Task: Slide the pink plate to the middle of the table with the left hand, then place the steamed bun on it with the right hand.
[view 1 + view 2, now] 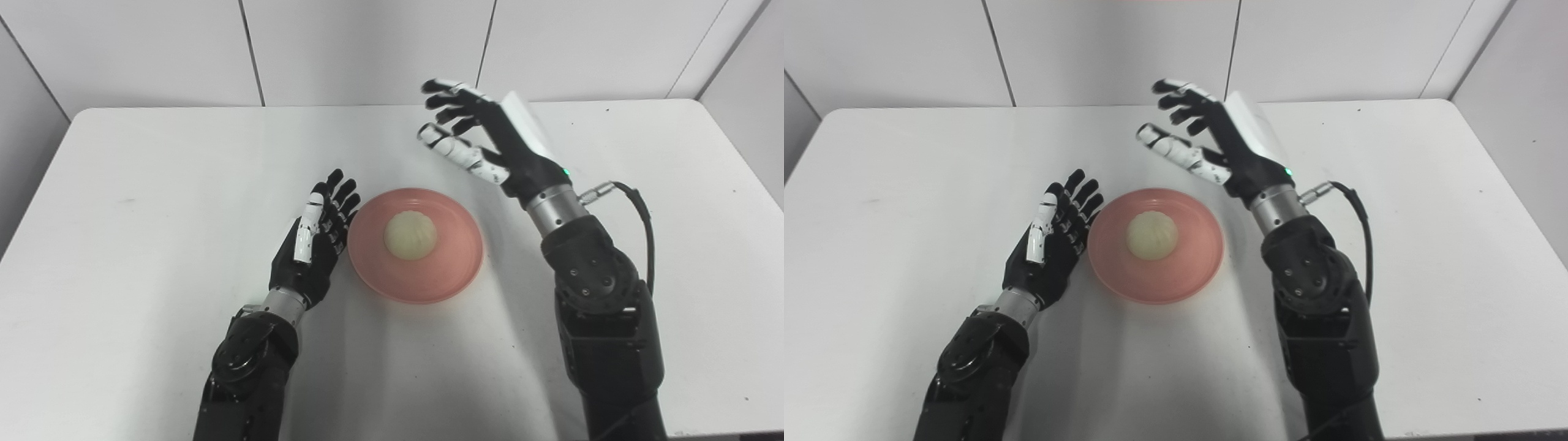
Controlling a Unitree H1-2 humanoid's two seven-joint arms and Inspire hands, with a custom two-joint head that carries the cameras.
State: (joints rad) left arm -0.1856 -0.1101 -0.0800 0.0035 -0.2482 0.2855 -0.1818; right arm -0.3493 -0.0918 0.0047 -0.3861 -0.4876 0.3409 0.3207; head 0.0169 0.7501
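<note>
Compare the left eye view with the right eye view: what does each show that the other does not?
Only the left eye view: more grey wall past the table's left edge. Only the right eye view: more wall past its right edge. Both: the bun on the plate near the table's middle, the left robot hand open beside the plate's left rim, and the right robot hand open, raised beyond the plate.

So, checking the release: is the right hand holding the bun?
No: the right hand is open above the table, and the bun sits on the pink plate.
</note>
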